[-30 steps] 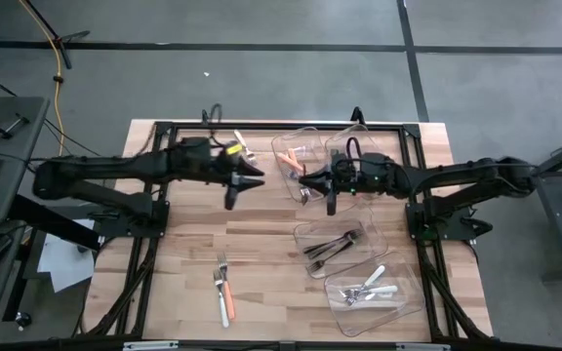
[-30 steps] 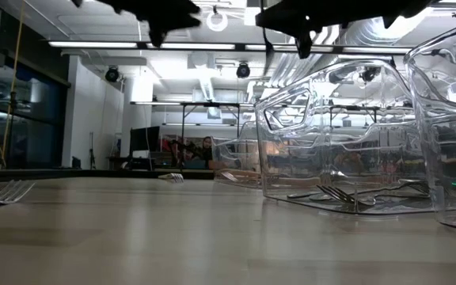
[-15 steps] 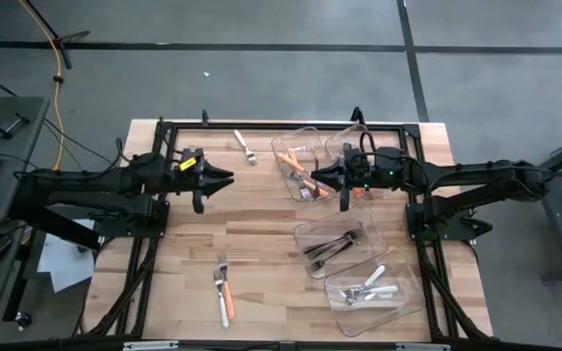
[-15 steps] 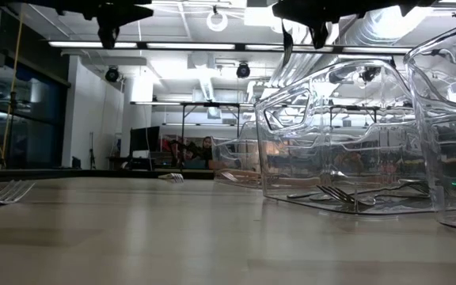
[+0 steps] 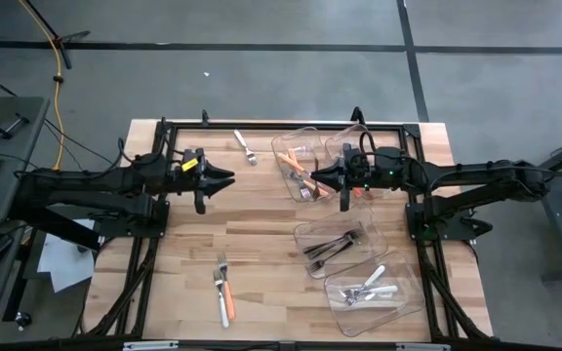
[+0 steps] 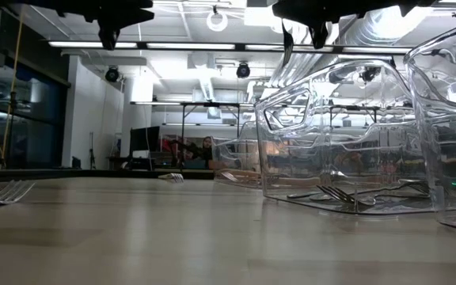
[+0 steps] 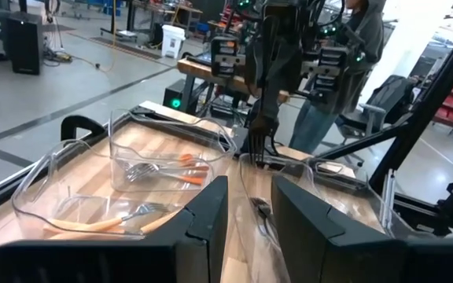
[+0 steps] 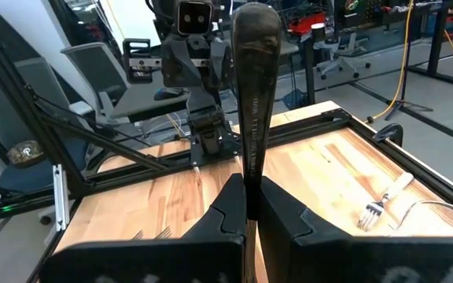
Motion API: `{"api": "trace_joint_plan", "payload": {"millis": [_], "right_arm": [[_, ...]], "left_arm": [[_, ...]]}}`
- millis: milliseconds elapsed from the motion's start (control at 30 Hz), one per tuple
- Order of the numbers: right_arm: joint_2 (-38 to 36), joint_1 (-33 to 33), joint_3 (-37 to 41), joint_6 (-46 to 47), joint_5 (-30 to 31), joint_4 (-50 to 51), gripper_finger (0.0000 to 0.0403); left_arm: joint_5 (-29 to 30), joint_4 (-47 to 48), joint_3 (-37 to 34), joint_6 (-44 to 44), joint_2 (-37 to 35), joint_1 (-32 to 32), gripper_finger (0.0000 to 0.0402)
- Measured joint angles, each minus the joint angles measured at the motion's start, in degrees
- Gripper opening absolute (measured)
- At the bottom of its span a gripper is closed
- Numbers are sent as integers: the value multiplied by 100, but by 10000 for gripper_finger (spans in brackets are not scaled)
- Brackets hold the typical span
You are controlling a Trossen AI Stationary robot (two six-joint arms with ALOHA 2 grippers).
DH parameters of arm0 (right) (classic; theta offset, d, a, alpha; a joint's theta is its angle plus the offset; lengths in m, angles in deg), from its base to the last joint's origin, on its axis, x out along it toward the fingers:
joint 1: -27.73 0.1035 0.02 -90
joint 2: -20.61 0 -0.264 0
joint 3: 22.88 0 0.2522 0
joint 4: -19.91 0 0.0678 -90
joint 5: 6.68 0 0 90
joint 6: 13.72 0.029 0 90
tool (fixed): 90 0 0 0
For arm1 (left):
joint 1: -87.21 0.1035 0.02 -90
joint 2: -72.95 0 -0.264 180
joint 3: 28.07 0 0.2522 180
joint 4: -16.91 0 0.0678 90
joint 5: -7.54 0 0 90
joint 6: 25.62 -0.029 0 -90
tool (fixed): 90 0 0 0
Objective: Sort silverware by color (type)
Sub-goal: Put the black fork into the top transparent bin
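While two loose forks [image 5: 223, 290], one of them orange-handled, are lying near the table's front edge, well apart from both arms, the main risk is sitting further back. The right gripper [image 5: 332, 178] is pinching a dark fork [image 5: 343, 196] by its handle, jaws clamped tight, and the fork is dangling tines-down. It is hanging just beside the bin of orange-handled pieces [image 5: 283, 146], not over the bin of dark pieces [image 5: 305, 232], which is lying nearer the front, with the bin of white-handled pieces [image 5: 395, 302] in front of that. If the jaws were letting go here, the fork would probably be landing in the wrong bin or striking a clear rim and bouncing out. A thin handle held in such a narrow pinch could also be swinging or slipping during travel.

Level with it, the left gripper [image 5: 224, 177] is hovering over bare wood, jaws partly apart and holding nothing. Beyond it, another fork [image 5: 246, 147] is lying near the far edge.
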Motion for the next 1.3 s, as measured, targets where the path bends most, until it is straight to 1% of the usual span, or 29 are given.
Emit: {"api": "trace_joint_plan", "payload": {"millis": [100,167,267,400,467,533,633,733,900,1100,1300], "right_arm": [[0,2,0,185,-74,94,1],[0,52,-4,407,-349,288,1],[19,423,-312,393,-486,1213,1],[211,1024,-1110,283,-446,2909,1],[388,1264,-1434,318,-542,3619,1],[567,1457,-1635,323,-729,4184,1],[839,1676,-1680,382,-887,4646,1],[1146,1801,-1618,409,-936,4910,1],[1791,1820,-1574,119,-926,5254,2],[2583,1803,-1574,-312,-947,5272,3],[3243,1803,-1574,-490,-956,5254,3]], "left_arm": [[38,16,0,0,56,0,88],[101,33,0,-2,87,0,88],[116,35,0,-2,126,16,88],[122,27,0,-4,124,17,88],[143,27,0,-4,123,17,88],[165,27,0,-4,123,17,88],[269,27,0,-7,123,17,88],[389,29,0,-7,123,17,88],[549,29,0,-9,123,17,88],[551,32,0,-9,123,17,88],[551,33,0,-9,123,17,88]]}}
